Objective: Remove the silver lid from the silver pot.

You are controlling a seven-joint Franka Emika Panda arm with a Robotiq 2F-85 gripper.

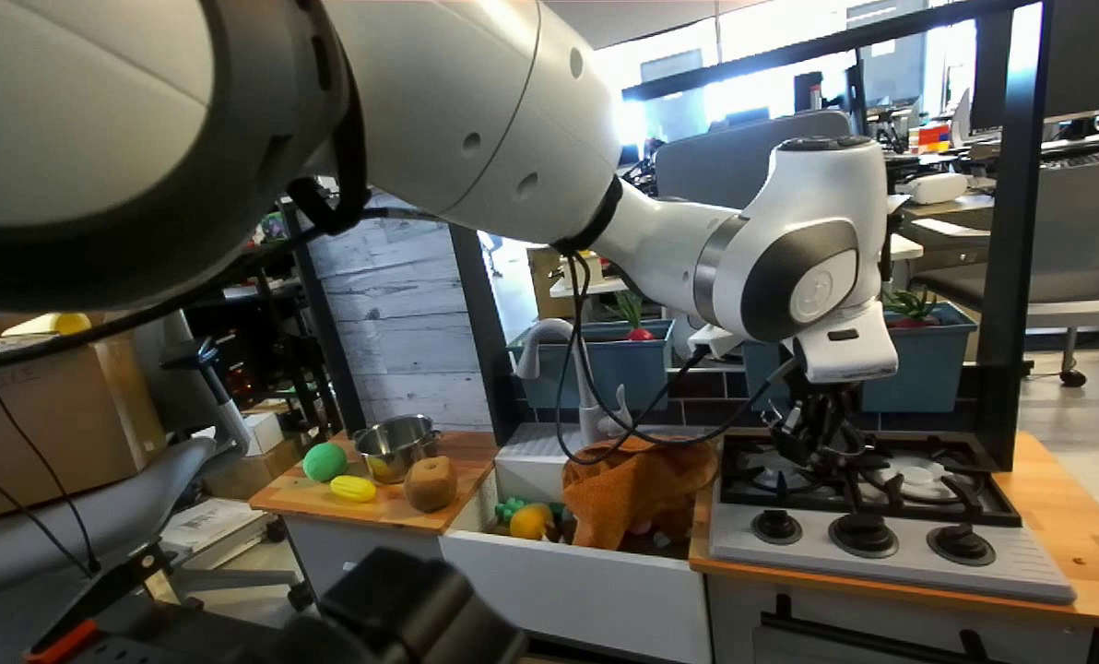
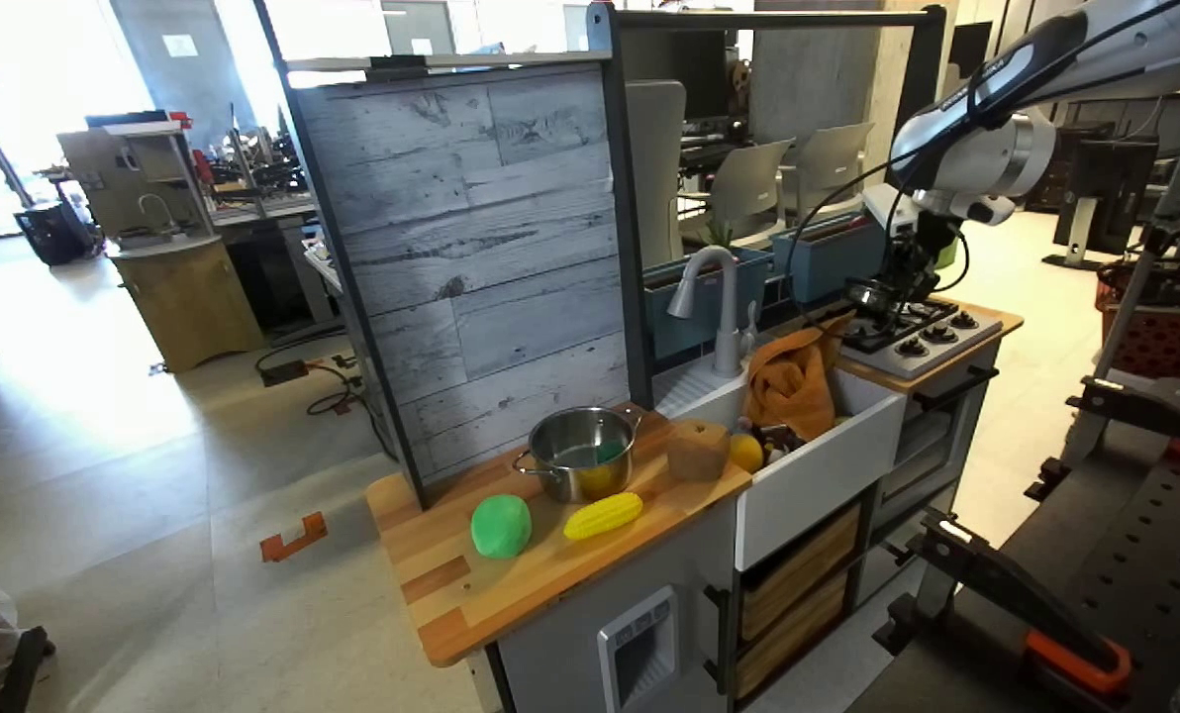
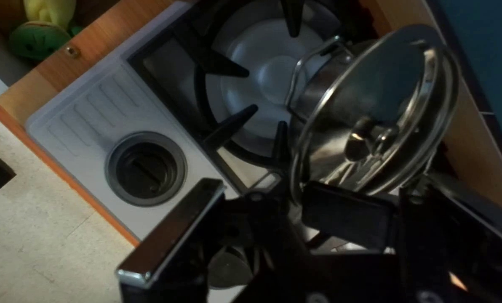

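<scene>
Wrist view: saw silver lid [image 3: 371, 111] atop silver pot [image 3: 323, 85]; found burner [image 3: 264, 82] beside that pot and claw [image 3: 263, 191] near it, closed.

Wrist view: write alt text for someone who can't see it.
Silver lid over a silver pot at right, though whether fully seated is unclear; closed gripper close by at the bottom. Left of the pot: a pale burner, then a black stove knob.
</scene>
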